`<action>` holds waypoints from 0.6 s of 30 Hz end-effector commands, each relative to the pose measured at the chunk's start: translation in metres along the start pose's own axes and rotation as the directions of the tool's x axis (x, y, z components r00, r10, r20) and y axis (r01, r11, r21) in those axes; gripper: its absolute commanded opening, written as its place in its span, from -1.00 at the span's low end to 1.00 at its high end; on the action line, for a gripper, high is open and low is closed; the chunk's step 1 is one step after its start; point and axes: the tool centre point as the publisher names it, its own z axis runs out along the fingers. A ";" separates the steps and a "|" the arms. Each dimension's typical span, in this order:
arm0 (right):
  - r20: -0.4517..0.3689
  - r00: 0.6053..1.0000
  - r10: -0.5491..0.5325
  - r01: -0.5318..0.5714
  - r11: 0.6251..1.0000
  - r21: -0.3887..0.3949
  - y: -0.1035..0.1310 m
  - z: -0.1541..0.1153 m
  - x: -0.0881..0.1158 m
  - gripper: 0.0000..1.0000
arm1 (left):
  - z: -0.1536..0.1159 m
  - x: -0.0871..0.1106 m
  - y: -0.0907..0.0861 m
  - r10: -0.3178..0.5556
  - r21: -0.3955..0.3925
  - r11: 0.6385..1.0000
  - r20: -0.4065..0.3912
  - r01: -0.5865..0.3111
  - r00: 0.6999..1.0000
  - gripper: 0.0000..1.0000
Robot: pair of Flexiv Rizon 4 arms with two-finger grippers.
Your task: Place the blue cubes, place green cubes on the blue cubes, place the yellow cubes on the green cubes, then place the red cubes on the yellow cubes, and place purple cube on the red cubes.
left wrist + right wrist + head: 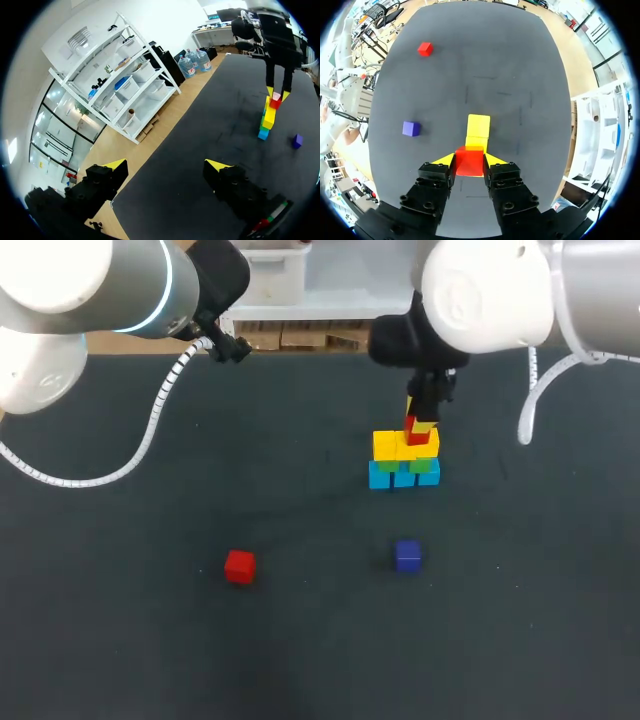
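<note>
A stack stands right of the table's middle: blue cubes [403,478] at the base, green cubes [427,467] on them, yellow cubes [388,445] above. My right gripper [417,428] is directly over the stack, shut on a red cube [469,163] that sits at the top yellow layer [478,125]. A second red cube [239,566] lies loose at the front left, and a purple cube [407,555] lies in front of the stack. My left gripper [166,166] hangs open and empty over the table's back left edge, far from the stack [266,121].
The white coiled cable [150,440] of my left arm loops over the back left of the dark table [120,640]. My right arm's cable [530,400] hangs at the back right.
</note>
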 end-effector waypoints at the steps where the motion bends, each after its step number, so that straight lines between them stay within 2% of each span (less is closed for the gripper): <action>1: -0.001 1.000 0.002 -0.002 1.000 0.002 -0.004 0.001 -0.001 -1.00 | 0.001 0.000 0.001 0.002 0.004 1.000 0.000 -0.002 1.000 1.00; 15: -0.006 1.000 0.013 -0.013 1.000 0.002 -0.007 0.003 0.001 -1.00 | 0.001 0.000 0.001 0.002 0.004 1.000 0.000 -0.002 1.000 1.00; 17: -0.005 1.000 0.011 -0.011 1.000 0.001 -0.007 0.004 0.001 -0.82 | 0.001 0.000 0.001 0.002 0.004 1.000 0.000 -0.002 1.000 1.00; 18: -0.005 1.000 0.010 -0.010 1.000 0.002 -0.007 0.004 0.001 -0.60 | 0.001 0.000 0.001 0.002 0.004 1.000 0.000 -0.002 1.000 1.00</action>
